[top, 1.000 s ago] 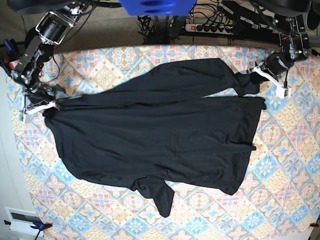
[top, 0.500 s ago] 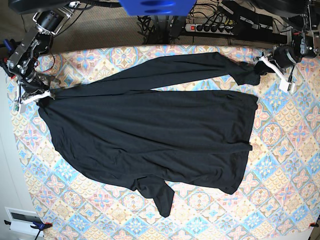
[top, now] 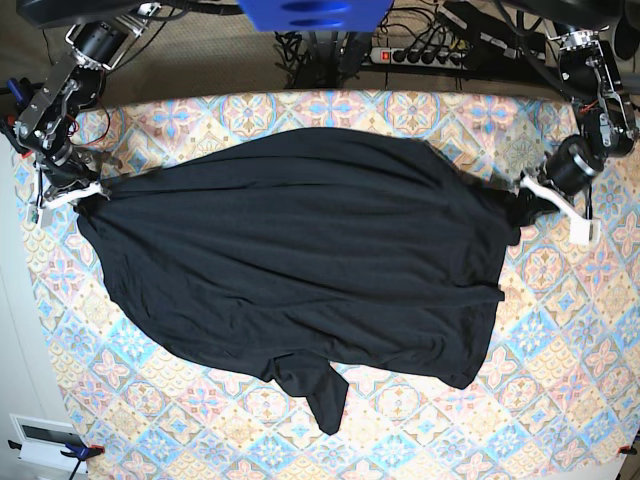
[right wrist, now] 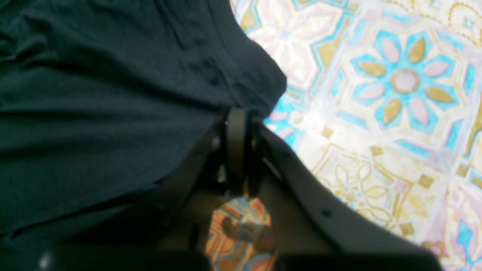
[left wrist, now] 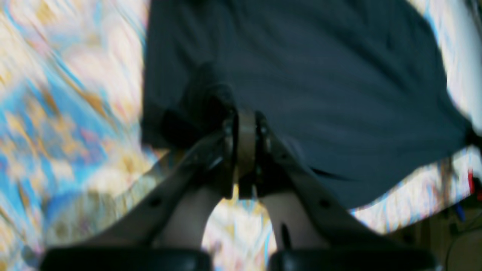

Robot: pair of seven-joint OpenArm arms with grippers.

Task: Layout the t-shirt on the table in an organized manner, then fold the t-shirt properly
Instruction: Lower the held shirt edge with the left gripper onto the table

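Left claw (top: 524, 200): raised, reaching in from far edge, pinching t-shirt (top: 300, 270) corner.
Right claw (top: 95, 195): same pose, pinching opposite corner.
T-shirt: thin soft black, spread wide over surface (top: 560, 330) with floral tiles.

Left hand (top: 530, 205) has swung out away from the robot's base; t-shirt (top: 300, 260) upper fold now spread open.

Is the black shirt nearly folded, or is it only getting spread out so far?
Only spreading so far. The plain black t-shirt lies mostly opened out on the pastel diamond-tiled table. The left hand and right hand are each shut on an opposite edge. One sleeve sits bunched at the near edge, and no fold shows yet.
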